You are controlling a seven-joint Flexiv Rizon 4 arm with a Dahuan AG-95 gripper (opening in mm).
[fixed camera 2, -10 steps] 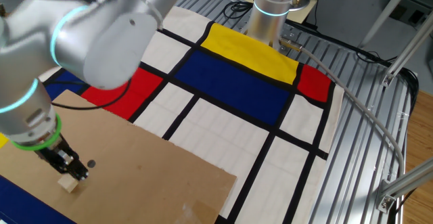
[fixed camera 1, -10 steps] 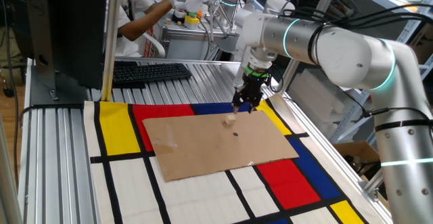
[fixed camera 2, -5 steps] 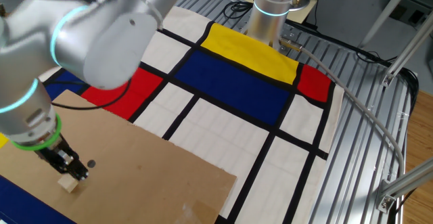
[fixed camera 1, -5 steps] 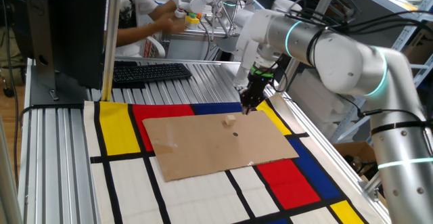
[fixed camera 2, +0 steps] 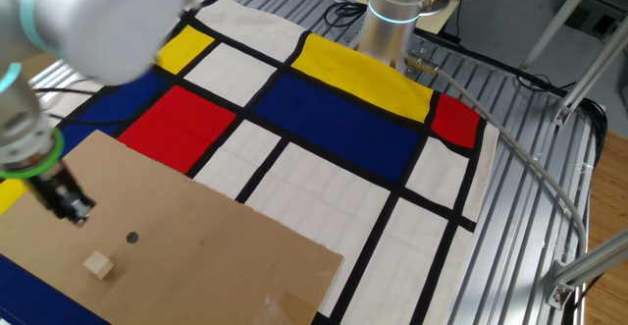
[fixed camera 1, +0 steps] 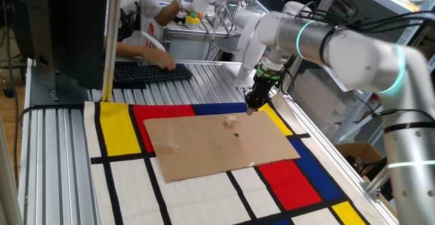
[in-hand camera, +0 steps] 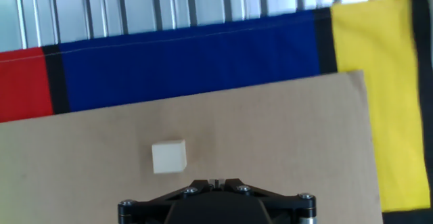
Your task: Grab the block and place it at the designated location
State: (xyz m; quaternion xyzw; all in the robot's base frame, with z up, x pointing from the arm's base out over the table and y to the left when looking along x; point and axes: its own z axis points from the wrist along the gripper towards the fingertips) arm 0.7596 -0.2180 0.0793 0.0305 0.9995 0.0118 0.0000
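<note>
We are holding our pincer (fixed camera 1: 250, 108) closed on nothing above the cardboard sheet (fixed camera 1: 217, 147), while the block (fixed camera 1: 231, 121) is lying free just beside it.

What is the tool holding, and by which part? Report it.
Nothing. The tool is shut on air; the block lies free on the cardboard sheet, apart from it.

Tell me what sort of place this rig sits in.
Most likely a robotics lab: an aluminium-slat workbench, a keyboard beside a monitor, and a person working at a neighbouring bench behind the arm.
</note>
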